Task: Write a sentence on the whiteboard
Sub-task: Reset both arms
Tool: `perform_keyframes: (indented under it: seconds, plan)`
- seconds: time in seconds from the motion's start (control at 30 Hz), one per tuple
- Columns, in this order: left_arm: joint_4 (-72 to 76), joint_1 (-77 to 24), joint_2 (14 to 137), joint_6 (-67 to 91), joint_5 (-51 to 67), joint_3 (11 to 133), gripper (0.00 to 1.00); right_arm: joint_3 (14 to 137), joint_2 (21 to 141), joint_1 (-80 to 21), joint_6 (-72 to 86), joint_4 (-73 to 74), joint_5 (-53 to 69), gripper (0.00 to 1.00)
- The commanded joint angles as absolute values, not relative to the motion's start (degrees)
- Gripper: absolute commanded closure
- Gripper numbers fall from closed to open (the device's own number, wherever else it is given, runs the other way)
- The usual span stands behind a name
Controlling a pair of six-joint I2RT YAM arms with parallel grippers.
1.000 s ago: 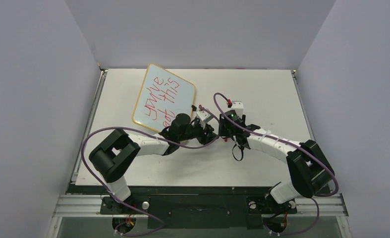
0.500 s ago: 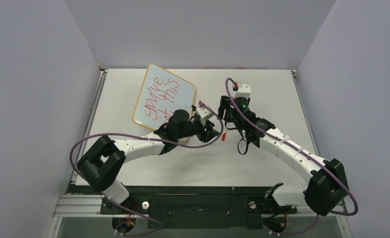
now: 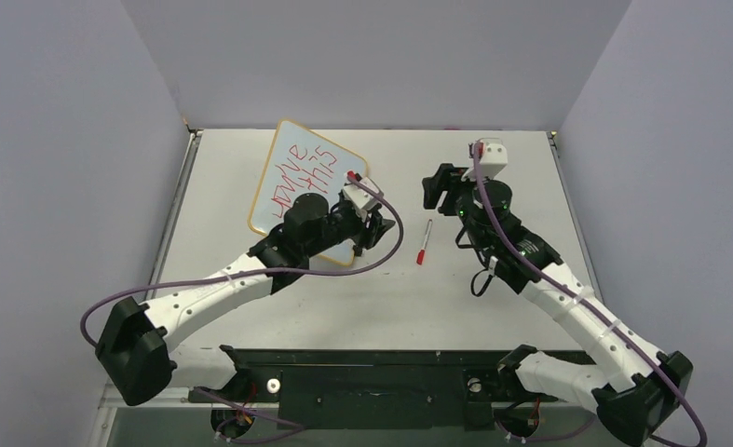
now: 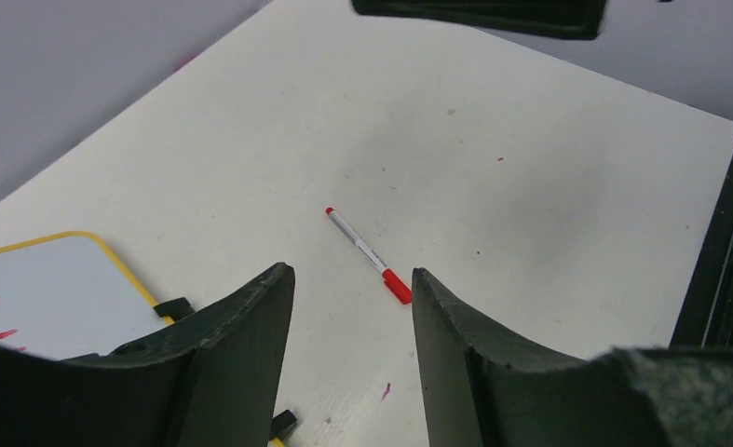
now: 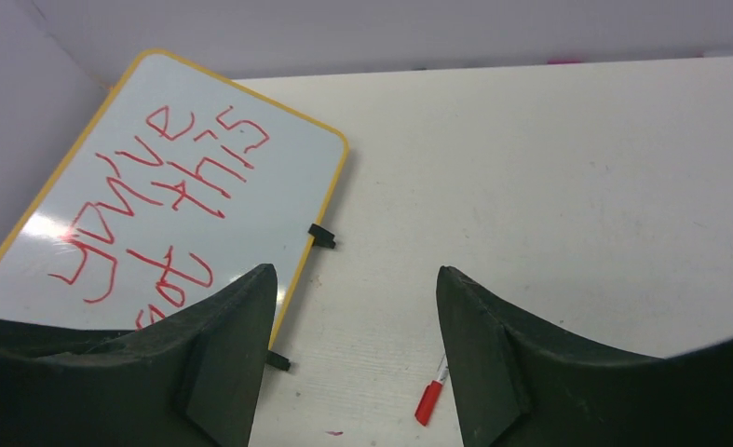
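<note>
A red handwritten sentence [image 5: 181,191] is borne by the yellow-framed white whiteboard [image 5: 283,172]. The left gripper [image 4: 351,273] and right gripper [image 5: 357,271] are held wide, seemingly empty.

left arm [image 3: 213,293]: reached far out from its base, bent toward the middle | left gripper [image 4: 351,277]: fingers stood apart, held nothing | right arm [image 3: 567,298]: reached long and far forward, leaning left | right gripper [image 5: 355,275]: fingers stood apart, held nothing, pointed left
</note>
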State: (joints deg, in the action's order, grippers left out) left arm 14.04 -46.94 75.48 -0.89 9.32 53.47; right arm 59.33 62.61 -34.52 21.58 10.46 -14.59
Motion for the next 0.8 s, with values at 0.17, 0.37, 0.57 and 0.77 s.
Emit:
perform_keyframes:
  seconds: [0.17,0.37,0.57,0.77]
  plan:
    - [6.06,-44.99,61.54,-1.79,-9.34,54.57,0.52,48.94,46.55,-34.20,21.57,-2.11,-15.83,0.40]
    - [7.19,-41.72,54.21,-1.77,-14.77,48.77,0.51,43.61,40.51,-34.28,22.87,-2.76,-18.15,0.28]
    - [9.00,-41.36,49.29,-3.31,-20.66,42.91,0.49,36.49,34.88,-34.27,26.96,-1.86,-19.45,0.19]
    - [12.62,-41.24,44.77,-3.39,-26.15,36.93,0.50,29.13,28.26,-34.21,28.96,1.70,-19.13,0.11]
